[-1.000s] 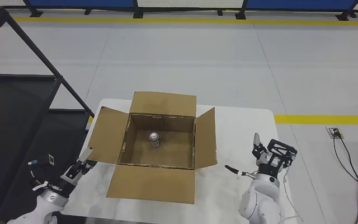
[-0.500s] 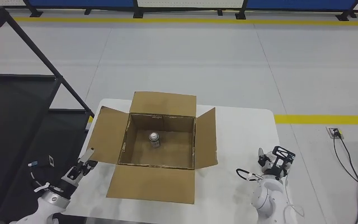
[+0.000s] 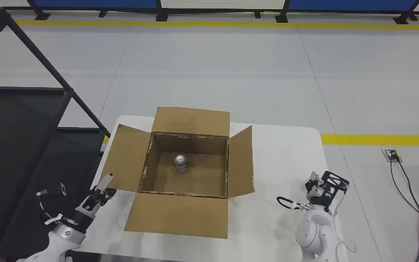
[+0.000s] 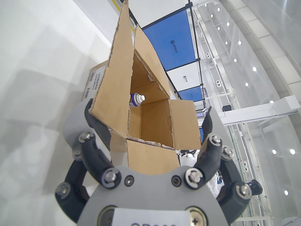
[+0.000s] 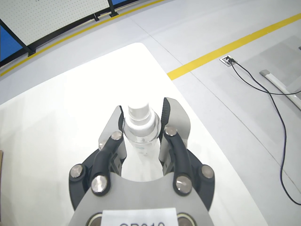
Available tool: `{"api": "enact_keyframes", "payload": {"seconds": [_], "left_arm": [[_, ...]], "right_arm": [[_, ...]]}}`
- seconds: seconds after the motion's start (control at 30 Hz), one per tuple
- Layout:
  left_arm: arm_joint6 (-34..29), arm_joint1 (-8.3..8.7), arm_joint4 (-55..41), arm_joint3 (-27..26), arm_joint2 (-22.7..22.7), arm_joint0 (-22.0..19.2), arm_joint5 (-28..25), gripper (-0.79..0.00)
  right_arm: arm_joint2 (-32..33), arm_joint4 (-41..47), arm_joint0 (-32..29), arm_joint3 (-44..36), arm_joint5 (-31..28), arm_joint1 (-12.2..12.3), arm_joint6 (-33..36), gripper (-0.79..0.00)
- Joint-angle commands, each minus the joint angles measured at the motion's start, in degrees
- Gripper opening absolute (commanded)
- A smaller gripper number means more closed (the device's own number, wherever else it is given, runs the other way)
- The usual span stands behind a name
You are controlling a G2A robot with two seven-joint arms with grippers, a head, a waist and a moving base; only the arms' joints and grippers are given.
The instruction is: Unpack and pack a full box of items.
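An open cardboard box [image 3: 177, 215] stands mid-table with its flaps spread. A spray can [image 3: 180, 162] with a white cap stands upright inside it, and the left wrist view shows the can [image 4: 136, 99] past the box's raised flap [image 4: 117, 76]. My left gripper [image 3: 105, 185] hovers off the box's near left corner, open and holding nothing [image 4: 149, 111]. My right gripper [image 3: 321, 187] is near the table's right edge, closing on a clear bottle [image 5: 141, 128] with a white pump top.
The white table [image 5: 70, 90] has bare room to the right of the box. A dark frame [image 3: 39, 124] stands left of the table. A floor socket [image 3: 391, 154] with a cable lies beyond the right edge.
My right gripper has dropped lower and drifted slightly right near the table's right edge. The left gripper has shifted a little. The box and the can have stayed put.
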Motion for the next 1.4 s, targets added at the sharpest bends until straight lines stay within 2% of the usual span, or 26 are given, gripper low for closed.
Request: {"api": "enact_keyframes", "payload": {"seconds": [0.0,0.17,0.4,0.6,0.73,0.93,1.1,1.37], "left_arm": [[0.20,-0.03,-0.11,-0.01,-0.12,0.17,-0.22,0.000],[0.46,-0.10,-0.91,0.35,-0.62,0.79,-1.19,0.000],[0.57,-0.21,-2.53,1.00,-1.45,1.71,-2.82,0.000],[0.59,-0.32,-3.67,1.67,-1.73,2.37,-4.20,0.000],[0.52,-0.39,-4.40,2.10,-2.09,2.83,-5.02,0.000],[0.26,-0.44,-5.28,2.50,-2.53,2.90,-5.68,0.000],[-0.31,-0.43,-5.49,2.61,-2.74,2.49,-5.50,0.000],[-1.67,-0.29,-4.93,3.01,-2.79,0.93,-4.52,0.000]], "right_arm": [[-1.16,0.42,-0.12,-1.36,0.25,-0.10,-0.33,-0.785],[-6.05,-0.02,0.02,-8.41,2.02,-0.54,-1.83,-0.785],[-22.60,-8.36,-0.28,-23.58,4.66,-1.70,-2.31,-0.785],[-36.78,-16.52,5.89,-24.42,4.82,-2.87,3.88,-0.785],[-43.72,-18.91,11.02,-19.61,4.54,-3.96,8.74,-0.785],[-50.08,-24.26,20.62,-2.45,5.31,-6.07,21.76,-0.785],[-52.51,-22.09,26.97,12.36,6.89,-8.26,27.56,-0.785],[-51.83,-16.42,32.73,25.61,9.87,-10.75,29.80,-0.785]]}}
